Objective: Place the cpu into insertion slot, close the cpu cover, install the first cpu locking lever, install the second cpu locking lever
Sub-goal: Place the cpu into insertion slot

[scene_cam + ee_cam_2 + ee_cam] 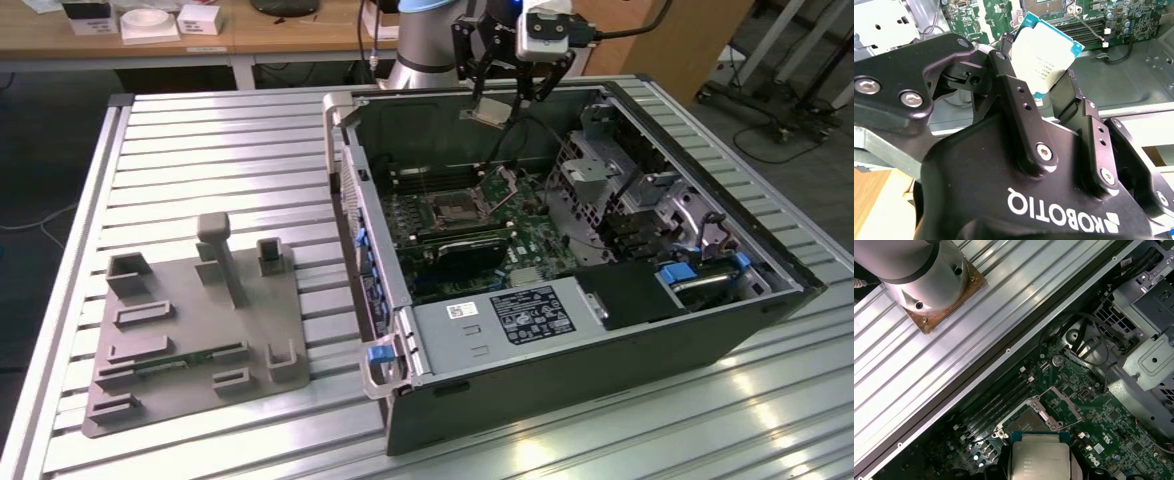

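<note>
My gripper [497,95] hangs over the far end of the open computer case, shut on the cpu [487,112]. The cpu [1050,52] is a pale silvery square with a teal edge, pinched between two black fingers [1004,65]. The insertion slot [447,208] lies on the green board below, apart from the chip, its dark centre uncovered. In the first wrist view the cpu [1039,460] hovers just short of the insertion slot [1025,424]. The cpu cover [1063,402] stands tilted open at the slot's right side in the exterior view. A thin wire locking lever [1086,26] sticks out beside the slot.
The black case [561,370] lies open on a ribbed metal table [200,150]. A drive cage [607,170] and cables crowd the exterior view's right side of the board. Memory slots [999,405] flank the socket. A grey fixture [187,330] sits at the exterior view's left. The arm's base [929,275] is bolted behind the case.
</note>
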Controlling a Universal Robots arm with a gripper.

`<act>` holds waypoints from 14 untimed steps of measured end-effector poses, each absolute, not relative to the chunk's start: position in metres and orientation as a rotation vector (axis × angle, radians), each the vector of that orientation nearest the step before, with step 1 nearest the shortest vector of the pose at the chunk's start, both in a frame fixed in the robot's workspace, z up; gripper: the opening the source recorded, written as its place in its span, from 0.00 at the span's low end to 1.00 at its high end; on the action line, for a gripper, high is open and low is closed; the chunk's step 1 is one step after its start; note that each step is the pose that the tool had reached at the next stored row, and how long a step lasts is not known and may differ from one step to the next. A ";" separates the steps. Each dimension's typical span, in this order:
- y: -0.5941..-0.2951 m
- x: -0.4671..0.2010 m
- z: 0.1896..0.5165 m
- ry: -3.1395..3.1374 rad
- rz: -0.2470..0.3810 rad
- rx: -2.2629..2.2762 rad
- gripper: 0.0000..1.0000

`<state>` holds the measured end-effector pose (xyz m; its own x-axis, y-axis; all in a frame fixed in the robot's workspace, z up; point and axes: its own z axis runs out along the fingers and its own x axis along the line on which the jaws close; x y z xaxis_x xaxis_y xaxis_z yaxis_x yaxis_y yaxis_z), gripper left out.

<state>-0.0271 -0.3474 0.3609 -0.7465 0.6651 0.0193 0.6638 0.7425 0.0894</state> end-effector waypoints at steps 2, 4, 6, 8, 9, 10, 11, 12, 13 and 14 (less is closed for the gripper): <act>-0.347 -0.027 0.361 2.919 0.141 1.114 0.54; -0.347 -0.027 0.361 2.915 0.141 1.123 0.54; -0.347 -0.027 0.361 2.906 0.141 1.145 0.54; -0.347 -0.027 0.360 2.897 0.141 1.167 0.54; -0.347 -0.027 0.360 2.892 0.141 1.179 0.54; -0.347 -0.028 0.360 2.887 0.141 1.189 0.54; -0.347 -0.028 0.360 2.883 0.141 1.199 0.54; -0.347 -0.028 0.360 2.880 0.140 1.206 0.54; -0.347 -0.028 0.360 2.877 0.140 1.211 0.54; -0.347 -0.028 0.360 2.875 0.140 1.216 0.54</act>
